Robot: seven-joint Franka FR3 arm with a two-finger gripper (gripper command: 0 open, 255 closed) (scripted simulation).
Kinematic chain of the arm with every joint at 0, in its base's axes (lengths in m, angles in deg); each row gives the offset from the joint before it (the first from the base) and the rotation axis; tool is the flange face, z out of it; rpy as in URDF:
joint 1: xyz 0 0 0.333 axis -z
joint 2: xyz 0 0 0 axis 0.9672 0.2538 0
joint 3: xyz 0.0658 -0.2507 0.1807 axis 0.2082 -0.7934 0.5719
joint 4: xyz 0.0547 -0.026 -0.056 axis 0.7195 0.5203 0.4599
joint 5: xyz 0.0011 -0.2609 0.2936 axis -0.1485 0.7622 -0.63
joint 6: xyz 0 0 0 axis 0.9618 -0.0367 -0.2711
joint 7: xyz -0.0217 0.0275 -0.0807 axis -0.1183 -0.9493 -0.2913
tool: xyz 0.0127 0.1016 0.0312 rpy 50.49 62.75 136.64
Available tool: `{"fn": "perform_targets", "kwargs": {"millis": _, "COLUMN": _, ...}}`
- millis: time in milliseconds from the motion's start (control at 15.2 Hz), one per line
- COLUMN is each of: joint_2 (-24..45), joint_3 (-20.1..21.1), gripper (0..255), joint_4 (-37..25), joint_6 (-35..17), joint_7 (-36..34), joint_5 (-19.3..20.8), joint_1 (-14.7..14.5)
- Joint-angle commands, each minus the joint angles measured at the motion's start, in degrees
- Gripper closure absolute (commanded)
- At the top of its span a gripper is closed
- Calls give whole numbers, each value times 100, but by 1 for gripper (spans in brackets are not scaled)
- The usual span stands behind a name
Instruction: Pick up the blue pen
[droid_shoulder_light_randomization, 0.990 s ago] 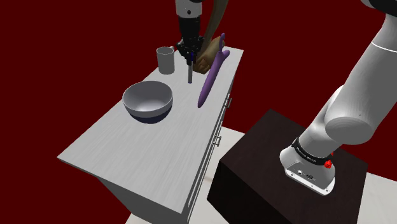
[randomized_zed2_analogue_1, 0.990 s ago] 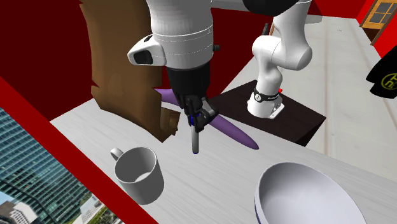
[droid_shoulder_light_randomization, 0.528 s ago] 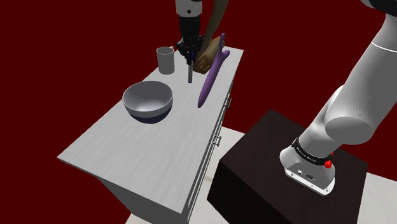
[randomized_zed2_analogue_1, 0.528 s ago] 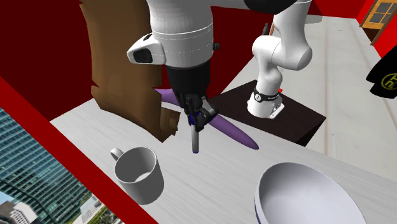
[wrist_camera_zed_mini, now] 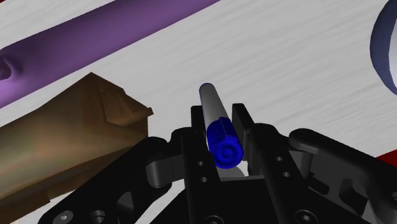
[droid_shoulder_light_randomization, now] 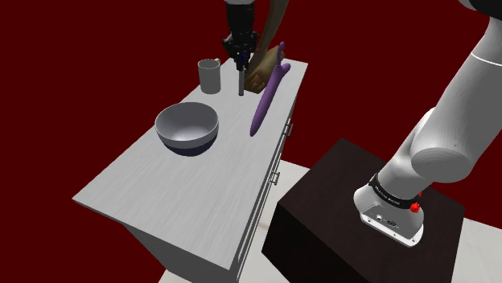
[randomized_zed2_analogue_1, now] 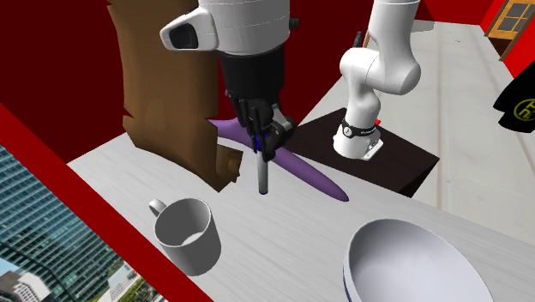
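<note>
Gripper and pen, pen clasped. The gripper point(randomized_zed2_analogue_1: 261, 144) points straight down over the far end of the table point(droid_shoulder_light_randomization: 161, 189), and its two fingers point(wrist_camera_zed_mini: 198, 121) are closed on the pen point(randomized_zed2_analogue_1: 263, 176), one against each side of the barrel. The hold sits at the blue cap end. In the wrist view the blue cap point(wrist_camera_zed_mini: 222, 141) lies between the fingers and the grey barrel runs straight away from the camera toward the table.

The relation that matters is that the pen's long axis is upright and in line with the gripper's own axis. The pen hangs directly below the fingers, not across them. In the shoulder view the pen point(droid_shoulder_light_randomization: 240, 82) is a short vertical bar under the gripper point(droid_shoulder_light_randomization: 240, 58), and its lower end appears clear of the table, though the gap itself cannot be made out.

Around it, the brown slab point(randomized_zed2_analogue_1: 163, 94) and the purple rod point(droid_shoulder_light_randomization: 265, 100) lie just beside the pen. The mug point(droid_shoulder_light_randomization: 210, 75) stands near on the other side, and the bowl point(droid_shoulder_light_randomization: 187, 127) is well apart.

Judged from this, a straight rise along the pen's axis keeps it clear of all four. The grip is high and narrow, so the pen may swing or slip.
</note>
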Motion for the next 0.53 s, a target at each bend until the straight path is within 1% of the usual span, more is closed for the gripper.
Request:
{"fn": "perform_targets", "kwargs": {"millis": 0, "joint_2": 20, "joint_3": 5, "gripper": 255, "joint_4": -196, "joint_6": 178, "joint_7": -13, "joint_5": 3, "joint_1": -7}}
{"fn": "perform_targets", "kwargs": {"millis": 330, "joint_2": 55, "joint_3": 9, "gripper": 255, "joint_4": -626, "joint_6": 574, "joint_7": -23, "joint_5": 9, "joint_1": -13}}
{"fn": "perform_targets", "kwargs": {"millis": 462, "joint_2": 56, "joint_3": 9, "gripper": 255, "joint_4": -639, "joint_6": 586, "joint_7": -24, "joint_5": 9, "joint_1": -13}}
